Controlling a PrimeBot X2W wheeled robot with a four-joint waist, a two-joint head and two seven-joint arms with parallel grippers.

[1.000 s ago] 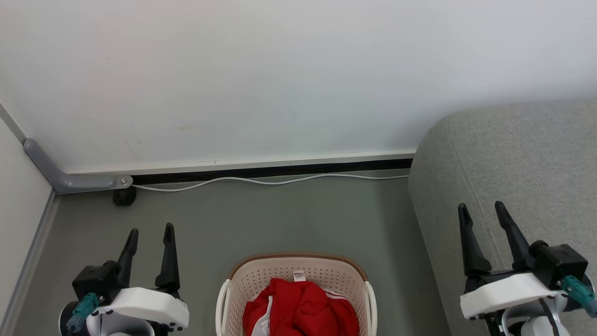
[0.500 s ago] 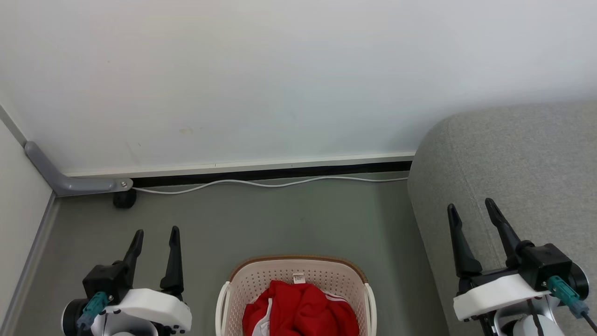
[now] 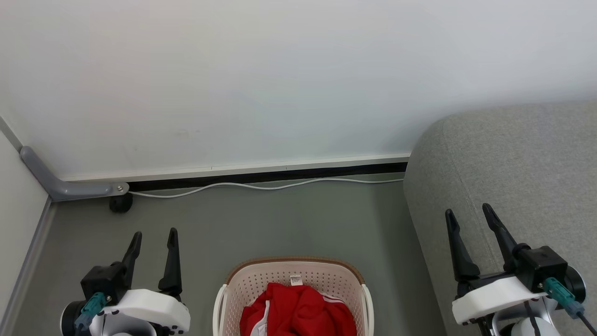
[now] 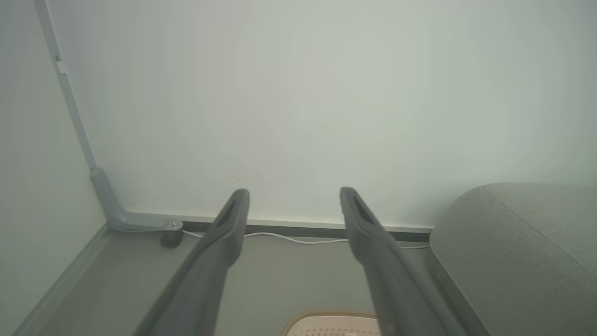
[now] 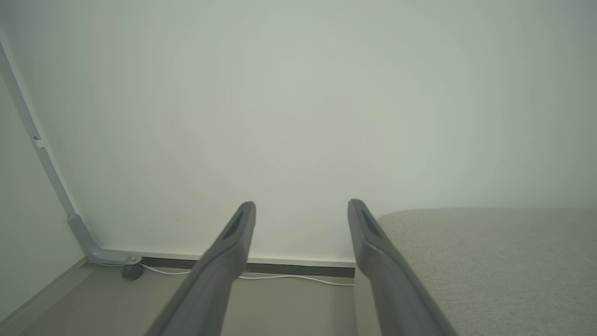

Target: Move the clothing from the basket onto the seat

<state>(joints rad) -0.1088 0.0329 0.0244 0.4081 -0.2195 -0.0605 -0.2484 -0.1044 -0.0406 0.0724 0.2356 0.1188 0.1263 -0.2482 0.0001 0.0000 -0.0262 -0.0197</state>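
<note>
Here I hold the left gripper (image 3: 154, 232) and right gripper (image 3: 468, 209) spread and empty, flanking the basket (image 3: 294, 259) for reach. The clothing (image 3: 298, 310) heaped inside awaits the seat (image 3: 513, 158).

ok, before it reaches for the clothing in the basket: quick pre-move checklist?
1. left end effector open, holding nothing: ok.
2. right end effector open, holding nothing: ok.
3. clothing lies in the basket, top exposed for a grasp from above: ok.
4. Garment count: the pile is cut off by the head view's bottom edge: cannot tell.
5. seat drop area: the visible part is bare, the rest is out of frame: cannot tell.
6. white cable on the floor, apart from the basket and both arms: ok.
</note>
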